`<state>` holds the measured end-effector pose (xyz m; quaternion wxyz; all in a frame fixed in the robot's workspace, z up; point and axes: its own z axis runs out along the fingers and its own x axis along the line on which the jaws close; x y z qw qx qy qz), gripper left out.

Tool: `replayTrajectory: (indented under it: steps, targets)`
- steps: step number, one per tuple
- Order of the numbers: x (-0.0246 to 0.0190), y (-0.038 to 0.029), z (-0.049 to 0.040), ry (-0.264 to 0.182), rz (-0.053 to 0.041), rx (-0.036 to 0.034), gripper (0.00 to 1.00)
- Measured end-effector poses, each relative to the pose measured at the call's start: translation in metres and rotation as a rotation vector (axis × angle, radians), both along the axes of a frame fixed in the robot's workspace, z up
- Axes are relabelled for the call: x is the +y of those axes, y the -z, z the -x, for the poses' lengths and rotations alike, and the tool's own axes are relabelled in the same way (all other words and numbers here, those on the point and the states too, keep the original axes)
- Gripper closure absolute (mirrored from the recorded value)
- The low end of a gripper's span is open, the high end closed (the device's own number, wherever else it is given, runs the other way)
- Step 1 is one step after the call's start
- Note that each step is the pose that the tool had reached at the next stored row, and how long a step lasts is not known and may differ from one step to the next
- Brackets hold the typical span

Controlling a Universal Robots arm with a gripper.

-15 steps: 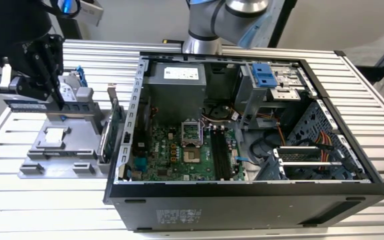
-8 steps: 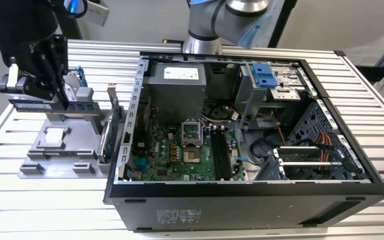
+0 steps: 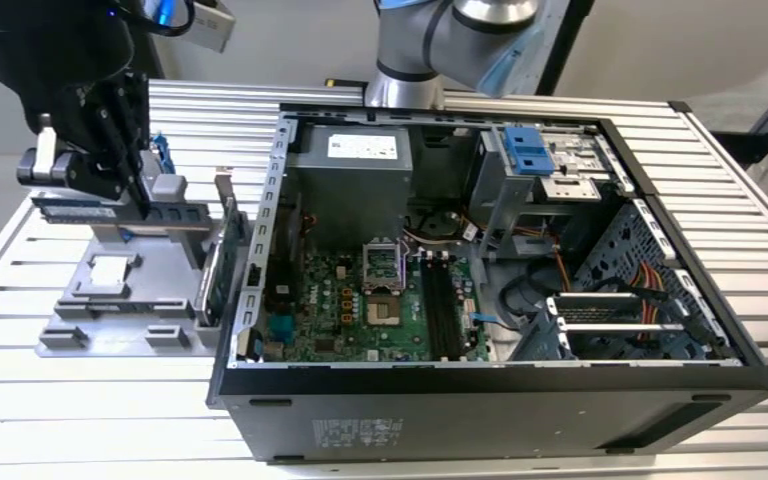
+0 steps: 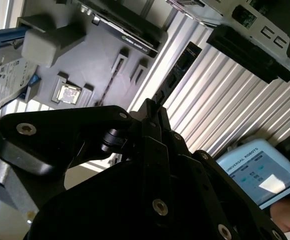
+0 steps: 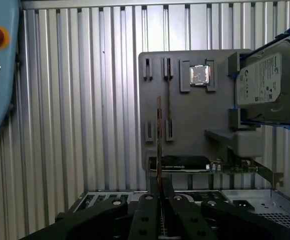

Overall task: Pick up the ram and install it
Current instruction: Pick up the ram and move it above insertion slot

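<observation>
End effector (image 5: pixel 158 196) clenched on the ram (image 5: pixel 158 135), which sits edge-on between my fingers. I hold the ram above the grey holder (image 3: pixel 131 322), at 9 o'clock of the case (image 3: pixel 491 400) in the exterior view. Pick looks done. Board slots (image 3: pixel 438 310) look empty, so the install is left.

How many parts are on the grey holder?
4: ram stick in the holder's slots; green expansion card along the grey plastic holder's edge by the black case; square silver processor chip toward the opposite edge; blue-framed grey hard drive at one end.
</observation>
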<state>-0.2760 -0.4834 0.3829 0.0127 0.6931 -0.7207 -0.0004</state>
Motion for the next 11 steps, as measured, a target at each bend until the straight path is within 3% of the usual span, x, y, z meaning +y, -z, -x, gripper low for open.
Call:
replayTrajectory:
  steps: [11]
  targets:
    - [0.0015, 0.0, -0.0185, 0.0, -0.0001, -0.0001, 1.0]
